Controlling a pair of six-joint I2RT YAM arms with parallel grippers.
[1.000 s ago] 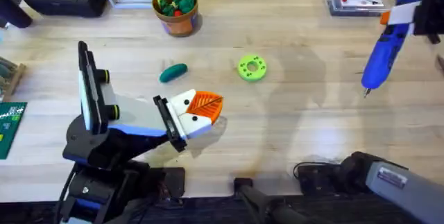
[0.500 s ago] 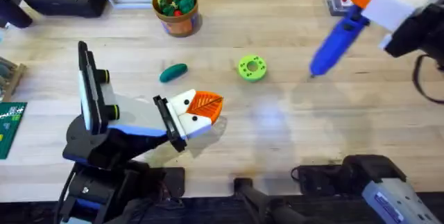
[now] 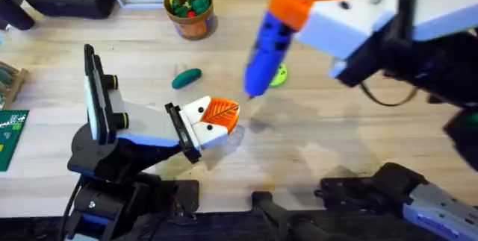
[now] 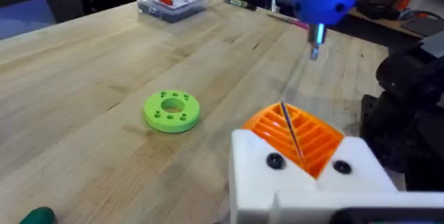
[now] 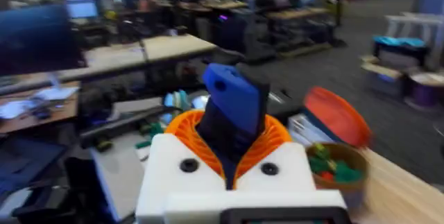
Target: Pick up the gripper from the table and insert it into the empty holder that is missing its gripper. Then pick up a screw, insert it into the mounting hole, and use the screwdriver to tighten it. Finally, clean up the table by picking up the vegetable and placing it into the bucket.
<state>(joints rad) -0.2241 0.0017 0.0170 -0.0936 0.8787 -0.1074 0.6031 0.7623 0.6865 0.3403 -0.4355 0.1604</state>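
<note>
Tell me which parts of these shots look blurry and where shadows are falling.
Overhead: the right pincer and screwdriver are smeared, with soft shadows on the table below them. Left wrist: the screwdriver's blue body is soft, the green disc crisp. Right wrist: the room behind and the bucket are blurred.

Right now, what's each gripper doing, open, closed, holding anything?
Left gripper: closed, empty.
Right gripper: closed on the screwdriver.

Bright, even light; the right arm [image 3: 388,24] looms blurred, casting soft shadows.
</note>
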